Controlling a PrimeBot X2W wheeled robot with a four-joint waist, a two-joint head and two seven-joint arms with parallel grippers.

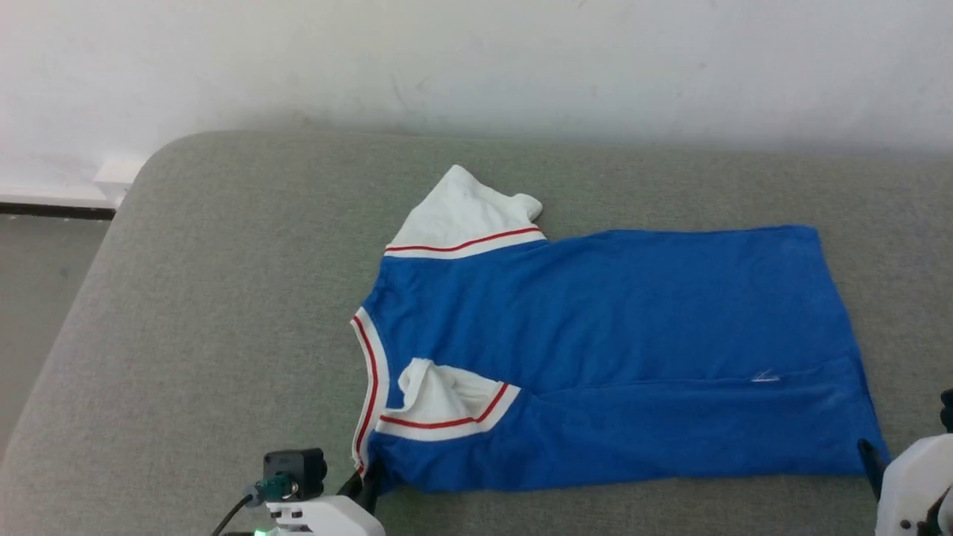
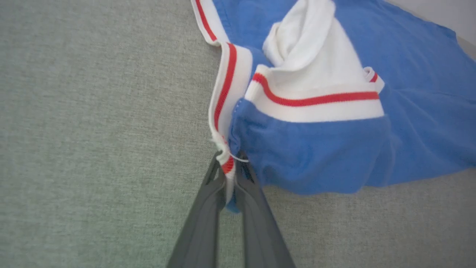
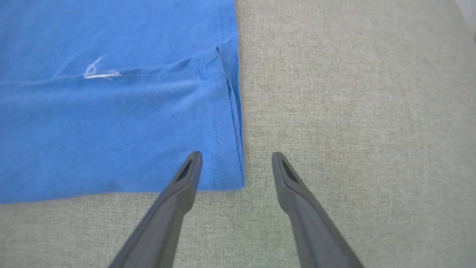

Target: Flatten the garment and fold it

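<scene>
Grey upholstered surface (image 1: 223,335) carrying the garment (image 1: 595,313) across its middle and right: open passage lies on the wide bare area left of the collar, on the band between the garment's far edge and the white wall (image 1: 476,59), and on a narrow strip along the near edge. The left gripper (image 2: 230,175), fingers pinched on the collar trim, blocks the near left corner, where a folded-in white sleeve (image 2: 308,56) rises as a low bump. The right gripper (image 3: 236,160), jaws apart over the near hem corner, has bare surface on its outer side.
</scene>
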